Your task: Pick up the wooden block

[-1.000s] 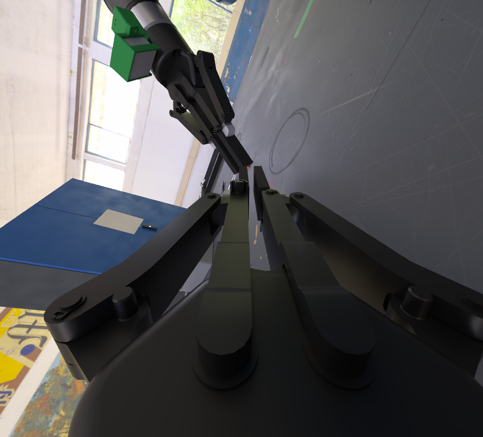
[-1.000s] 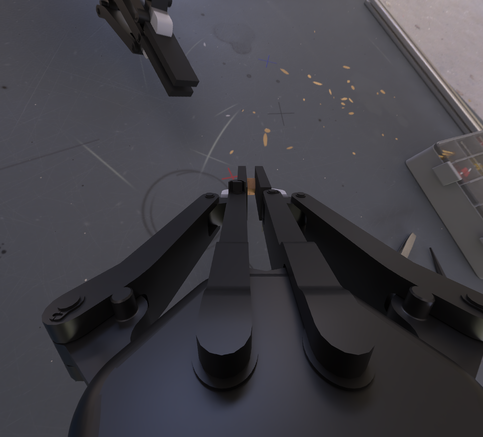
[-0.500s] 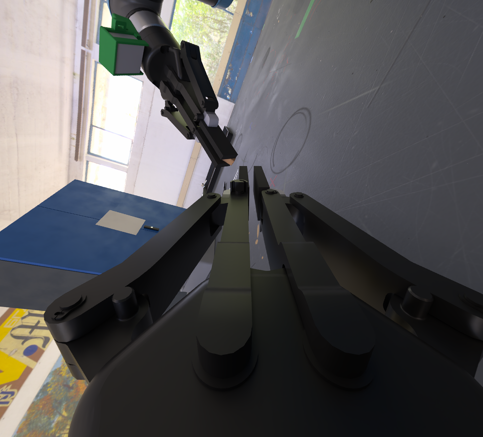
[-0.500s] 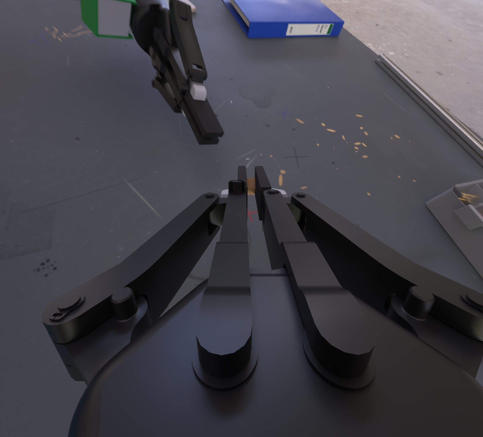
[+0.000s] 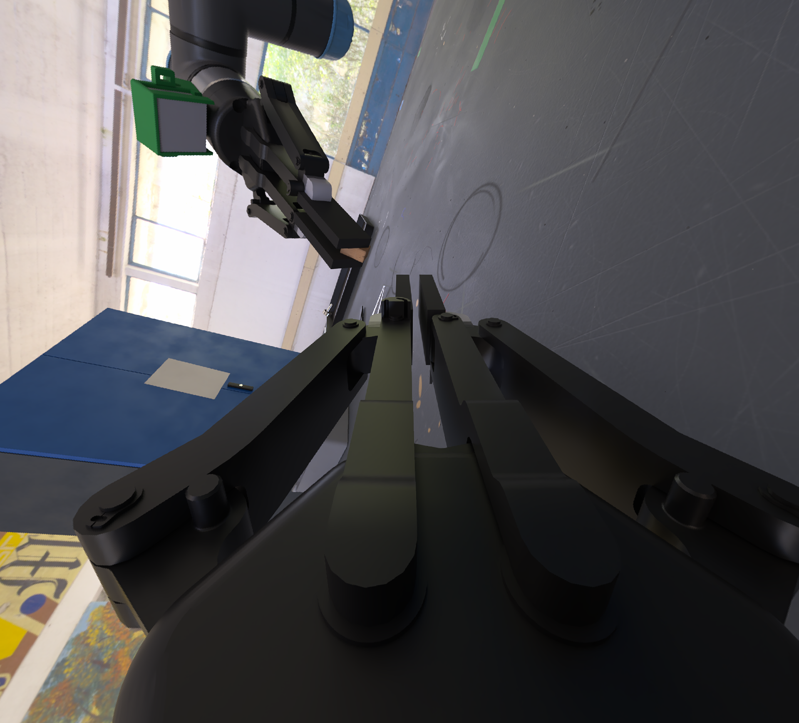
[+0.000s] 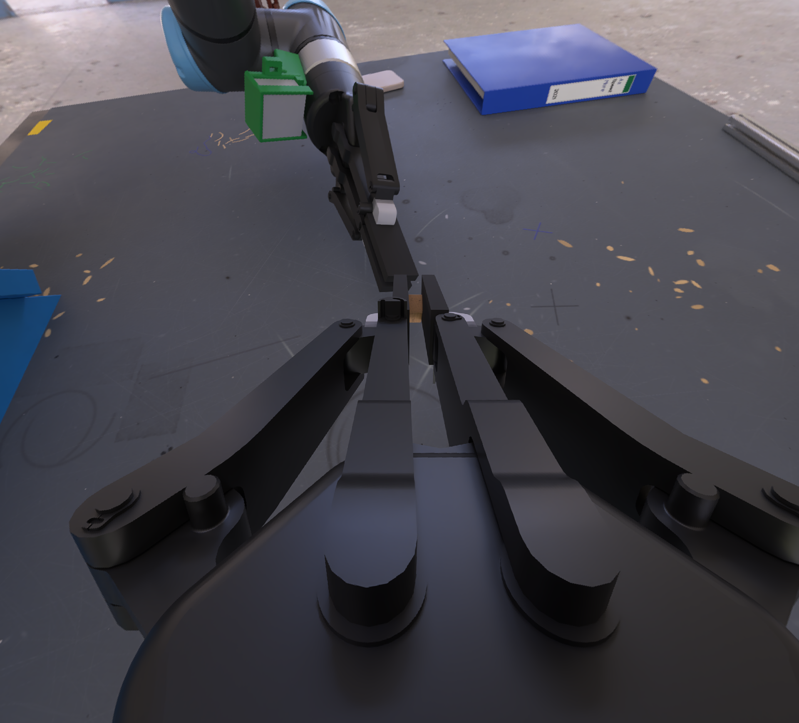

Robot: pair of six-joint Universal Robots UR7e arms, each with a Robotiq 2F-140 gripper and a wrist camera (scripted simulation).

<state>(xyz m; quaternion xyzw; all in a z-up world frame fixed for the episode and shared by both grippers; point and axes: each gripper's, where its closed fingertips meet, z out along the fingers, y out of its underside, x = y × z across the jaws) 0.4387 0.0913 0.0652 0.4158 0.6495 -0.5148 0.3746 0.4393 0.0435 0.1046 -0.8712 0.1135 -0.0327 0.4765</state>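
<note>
The right gripper is nearly closed, and its two fingers pinch the wooden block between their tips. The block is small and light brown, and it is up in the air above the dark table (only a sliver shows). The left gripper has its fingers close together with nothing in them. A blue binder lies far back on the table

The right gripper has lifted the wooden block clear of the table.
</note>
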